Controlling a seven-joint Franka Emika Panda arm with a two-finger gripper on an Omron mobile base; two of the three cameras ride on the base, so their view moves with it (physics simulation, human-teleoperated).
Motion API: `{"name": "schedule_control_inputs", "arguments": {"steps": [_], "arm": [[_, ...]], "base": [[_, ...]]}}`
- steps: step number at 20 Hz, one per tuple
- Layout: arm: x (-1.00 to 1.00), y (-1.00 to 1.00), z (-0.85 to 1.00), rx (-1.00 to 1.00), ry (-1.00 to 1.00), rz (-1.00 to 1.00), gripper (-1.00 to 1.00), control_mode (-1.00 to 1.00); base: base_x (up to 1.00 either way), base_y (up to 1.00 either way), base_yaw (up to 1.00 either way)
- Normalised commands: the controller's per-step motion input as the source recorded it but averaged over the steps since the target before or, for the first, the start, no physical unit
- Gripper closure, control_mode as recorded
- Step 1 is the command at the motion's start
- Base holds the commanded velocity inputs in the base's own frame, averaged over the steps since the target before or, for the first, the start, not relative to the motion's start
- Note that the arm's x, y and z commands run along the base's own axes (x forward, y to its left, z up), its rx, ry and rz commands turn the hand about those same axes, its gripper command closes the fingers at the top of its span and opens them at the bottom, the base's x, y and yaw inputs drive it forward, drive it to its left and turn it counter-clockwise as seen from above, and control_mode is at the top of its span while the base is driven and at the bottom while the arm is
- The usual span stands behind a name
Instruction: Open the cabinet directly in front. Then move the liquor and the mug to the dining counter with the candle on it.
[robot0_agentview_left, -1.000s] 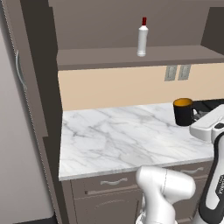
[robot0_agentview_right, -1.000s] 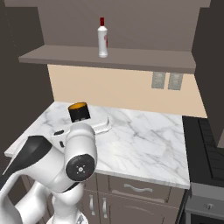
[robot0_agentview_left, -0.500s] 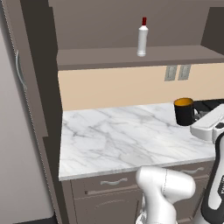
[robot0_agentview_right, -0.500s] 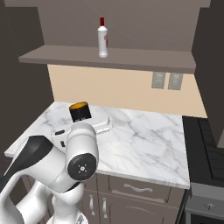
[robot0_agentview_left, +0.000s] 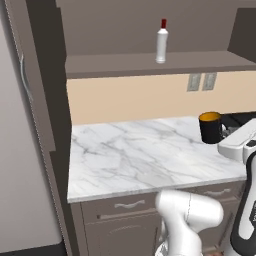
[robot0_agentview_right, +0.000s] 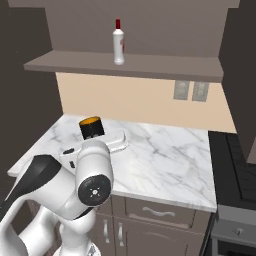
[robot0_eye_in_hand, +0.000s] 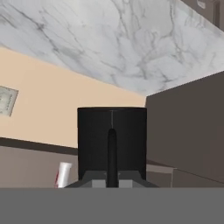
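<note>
The black mug (robot0_agentview_left: 210, 127) (robot0_agentview_right: 91, 127) with its orange-yellow inside is over the right part of a marble worktop (robot0_agentview_left: 135, 155). My gripper (robot0_agentview_left: 225, 135) (robot0_agentview_right: 100, 140) (robot0_eye_in_hand: 111, 177) is shut on the mug's side handle; in the hand view the mug (robot0_eye_in_hand: 111, 135) stands right before the fingers. Whether the mug rests on the marble or hangs just above it I cannot tell. The cabinet (robot0_agentview_left: 35, 100) is open, its door swung out to the left. On the cabinet shelf stands the liquor (robot0_agentview_left: 161, 42) (robot0_agentview_right: 118, 42) (robot0_eye_in_hand: 63, 174), a white bottle with a red cap. The dining counter and the candle are out of view.
Two wall outlets (robot0_agentview_left: 201, 81) sit on the beige backsplash. A black stove top (robot0_agentview_right: 237, 165) adjoins the worktop on the right. Drawer fronts with silver handles (robot0_agentview_left: 125, 205) run below the marble. The cabinet's other door (robot0_agentview_right: 242, 75) stands out at the right.
</note>
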Motion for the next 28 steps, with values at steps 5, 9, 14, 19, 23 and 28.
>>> {"name": "schedule_control_inputs", "arguments": {"steps": [5,9,14,19,23,28], "arm": [[0.00,0.00,0.00,0.00,0.00,0.00,1.00,1.00],[0.00,0.00,0.00,0.00,0.00,0.00,1.00,1.00],[0.00,0.00,0.00,0.00,0.00,0.00,1.00,1.00],[0.00,0.00,0.00,0.00,0.00,0.00,1.00,1.00],[0.00,0.00,0.00,0.00,0.00,0.00,1.00,1.00],[0.00,0.00,0.00,0.00,0.00,0.00,1.00,1.00]], "base": [[-0.42,0.06,0.00],[-0.39,0.03,0.00],[-0.41,0.02,-0.02],[-0.46,0.00,-0.13],[-0.43,0.03,-0.23],[-0.38,0.08,-0.31]]}}
